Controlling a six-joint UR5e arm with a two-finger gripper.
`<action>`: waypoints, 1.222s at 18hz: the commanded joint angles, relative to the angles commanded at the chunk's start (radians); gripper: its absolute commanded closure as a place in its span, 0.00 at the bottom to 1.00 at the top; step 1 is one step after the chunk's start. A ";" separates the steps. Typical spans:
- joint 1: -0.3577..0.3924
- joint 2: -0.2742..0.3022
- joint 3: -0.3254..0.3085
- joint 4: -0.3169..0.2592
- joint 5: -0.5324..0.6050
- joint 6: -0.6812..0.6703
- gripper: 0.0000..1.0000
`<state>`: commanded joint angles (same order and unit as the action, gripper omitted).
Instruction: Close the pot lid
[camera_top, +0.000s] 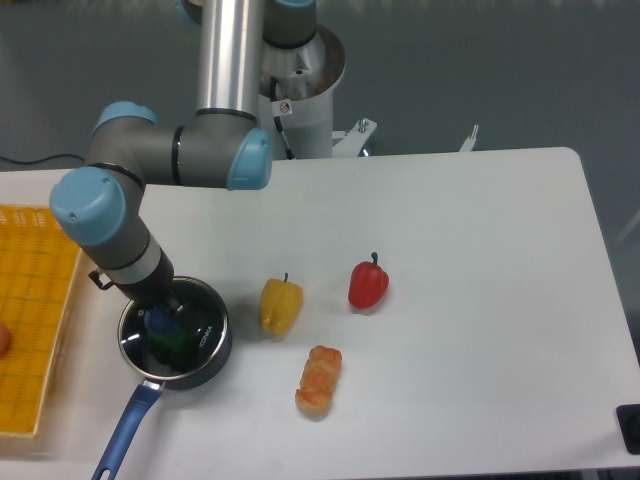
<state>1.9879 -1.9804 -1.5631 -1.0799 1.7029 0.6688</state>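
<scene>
— What finish is seen on the pot (212, 345)?
— Dark, glossy metal, with a smooth blue plastic-looking handle; the pot lid (172, 335) is clear glass with a thin shiny rim.
— And the rest?
— The table (480, 300) is matt white; the peppers are glossy.

You have one dark round saucepan with a long blue handle (205, 352) at lower left, one glass lid with a blue knob (172, 330), two peppers, one yellow (281, 306) and one red (368, 285), one orange bread-like piece (319, 380), and one yellow mesh basket (30, 320) at the left edge.
</scene>
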 joint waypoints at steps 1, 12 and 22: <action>0.017 0.006 0.000 -0.002 -0.015 0.002 0.00; 0.222 0.146 -0.012 -0.230 -0.061 0.426 0.00; 0.466 0.176 -0.006 -0.233 -0.118 0.744 0.00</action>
<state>2.4542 -1.8040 -1.5693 -1.3131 1.5846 1.4126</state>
